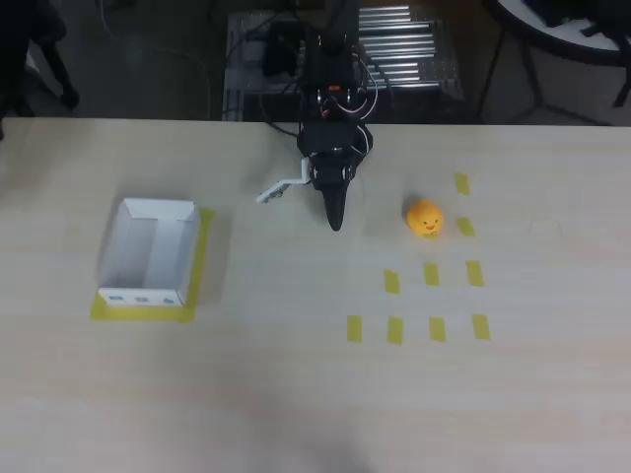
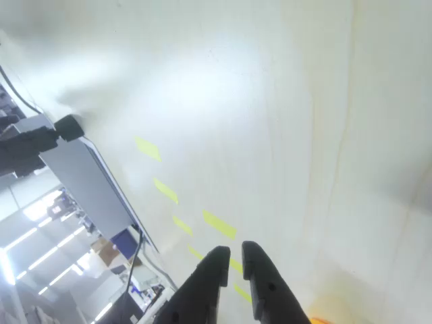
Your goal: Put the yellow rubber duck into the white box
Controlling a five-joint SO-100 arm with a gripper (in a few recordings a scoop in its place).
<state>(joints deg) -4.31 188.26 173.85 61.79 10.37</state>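
In the overhead view the yellow rubber duck (image 1: pixel 425 218) sat on the worktop (image 1: pixel 296 394) among short yellow tape strips (image 1: pixel 432 274), just to the right of the gripper (image 1: pixel 335 219) and level with its tip, while the white box (image 1: pixel 148 253) stood well apart on the left over a yellow tape patch. The jaws were narrow, nearly closed on nothing, pointing toward the picture's bottom edge. The duck looked almost round, with no clear long axis, its face turned toward the bottom edge; reaching it would probably call for a swing to the picture's right and wider jaws.
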